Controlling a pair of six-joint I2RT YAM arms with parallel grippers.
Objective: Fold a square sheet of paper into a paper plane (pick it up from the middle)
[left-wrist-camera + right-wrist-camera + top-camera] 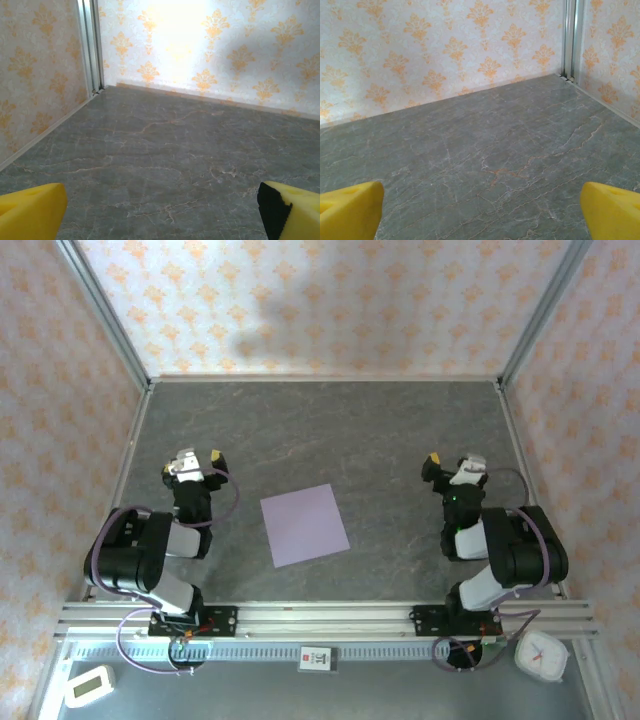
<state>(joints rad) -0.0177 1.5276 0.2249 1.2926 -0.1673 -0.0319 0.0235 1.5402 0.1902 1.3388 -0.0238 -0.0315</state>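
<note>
At the near edge we see a rail point(320, 618) carrying both arm bases, with a white timer point(88, 685) below its left end and a white clock point(541, 655) below its right end. Just beyond, the sheet point(304, 524) lies flat and unfolded on the grey table point(330, 430), turned a little askew. It is about midway between the left and right edges and closer to the near edge than the far one. The left gripper point(197, 460) sits near the left edge and the right gripper point(453, 466) near the right edge, both well apart from the sheet. Each has its yellow fingers point(30, 212) spread wide, holding nothing. Patterned walls point(320, 300) rise at the far edge.
</note>
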